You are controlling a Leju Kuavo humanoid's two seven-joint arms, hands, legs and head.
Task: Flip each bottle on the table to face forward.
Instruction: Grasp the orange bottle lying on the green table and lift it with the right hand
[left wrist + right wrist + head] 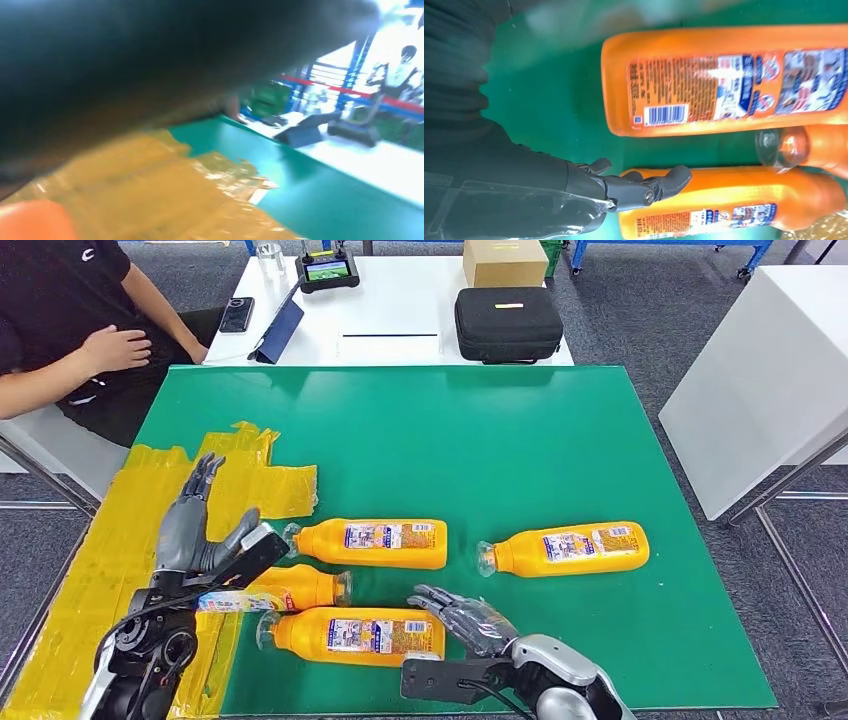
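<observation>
Four orange bottles lie on their sides on the green table [560,440]. One lies at the right [565,548], one in the middle [370,542] [724,80], and one nearest me [355,635] [734,200]. A fourth bottle [300,587] lies between the last two, its base end hidden behind my left hand, its clear cap [774,147] pointing right. My left hand [200,535] is raised over that base end, fingers spread upward and holding nothing. My right hand [465,618] [639,187] hovers with open fingers near the base end of the nearest bottle.
Yellow tape [130,530] covers the table's left part. A person [70,320] sits at the far left. Behind stands a white table [400,310] with a black case [508,324], a cardboard box [505,262] and a tablet [328,270]. Another white table [760,370] stands to the right.
</observation>
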